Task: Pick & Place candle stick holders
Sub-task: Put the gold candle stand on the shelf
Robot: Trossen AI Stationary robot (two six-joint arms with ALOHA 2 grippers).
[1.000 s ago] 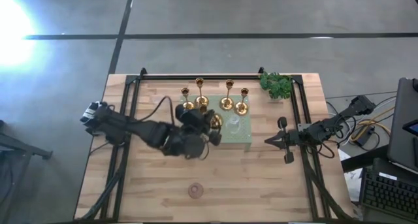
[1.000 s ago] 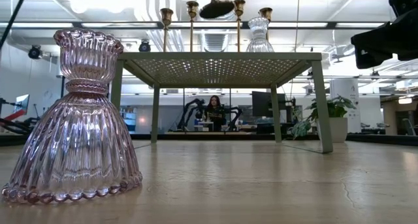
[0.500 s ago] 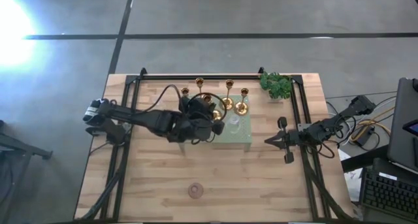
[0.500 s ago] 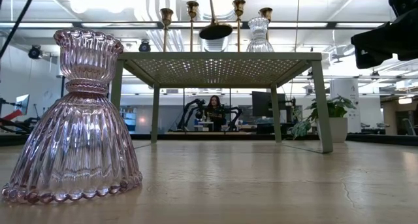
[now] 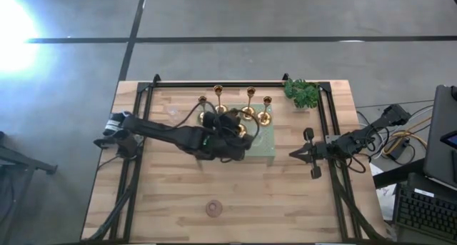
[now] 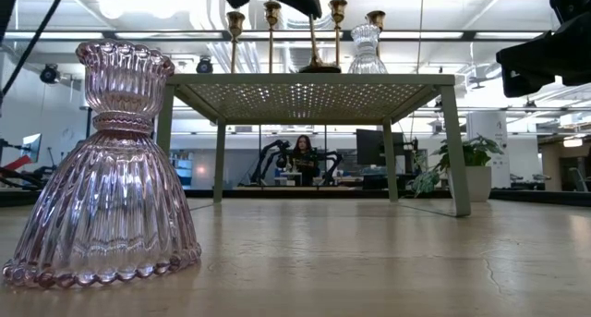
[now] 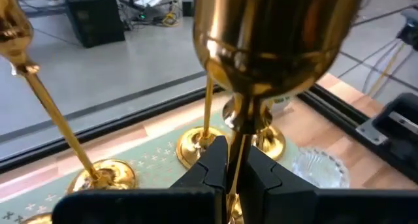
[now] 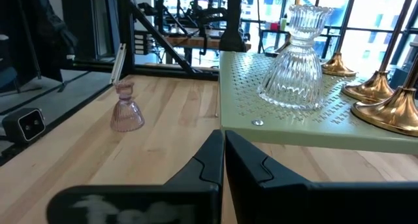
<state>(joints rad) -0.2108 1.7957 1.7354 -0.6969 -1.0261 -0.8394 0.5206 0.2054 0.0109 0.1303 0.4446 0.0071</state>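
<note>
Five brass holders stood or hung over a pale green tray (image 5: 265, 149) at the back of the desk (image 5: 285, 202). One brass holder (image 7: 261, 48) was gripped by the left gripper (image 7: 230, 168), its fingers (image 7: 210, 164) clenched on the thin stem just under the cup; in the low view its base appeared to sit on or just above the tray. Four others (image 5: 250, 106) stood upright in a row behind it. One clear glass holder (image 8: 295, 61) stood on the tray near them; a pink glass holder (image 5: 213, 208) sat alone on the bare desk, well apart, toward the front.

The brass pieces looked stiff, smooth and top-heavy, likely to swing or slip if held loosely, so the narrow stem seemed the best place to grip. The glass ones looked squat, ribbed and breakable, better taken at the narrow neck.

The right gripper (image 5: 308, 153) waited beside the tray's right edge, its fingers pressed together and empty.
</note>
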